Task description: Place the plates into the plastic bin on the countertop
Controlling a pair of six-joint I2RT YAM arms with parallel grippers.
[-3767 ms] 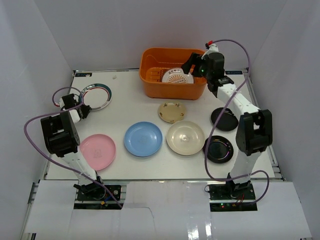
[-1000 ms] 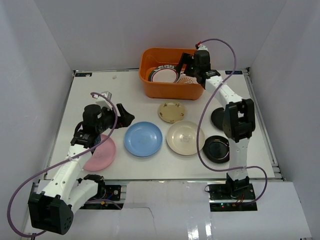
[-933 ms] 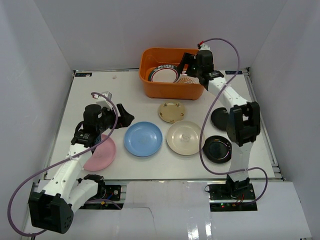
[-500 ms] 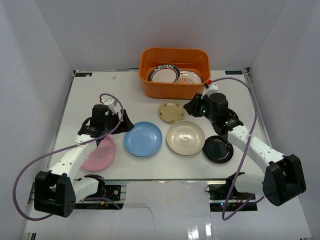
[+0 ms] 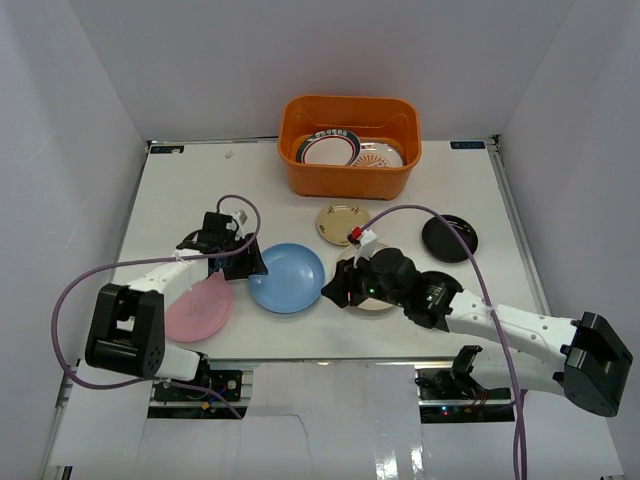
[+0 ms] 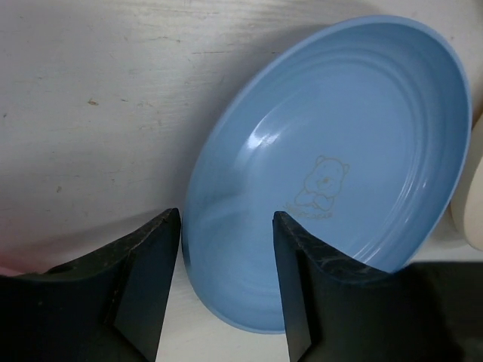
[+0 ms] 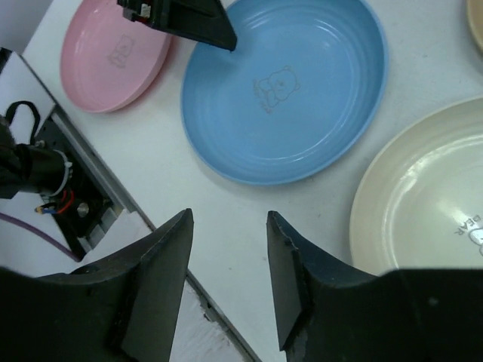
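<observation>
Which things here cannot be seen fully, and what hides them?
Cream plate: top view, the right arm covers most; right wrist view, the picture edge cuts it.
Pink plate: top view, the left arm covers its upper rim.
Patterned plates: top view, the plastic bin wall hides their lower parts.
Left hand: left wrist view, contact with the blue plate unclear.
</observation>
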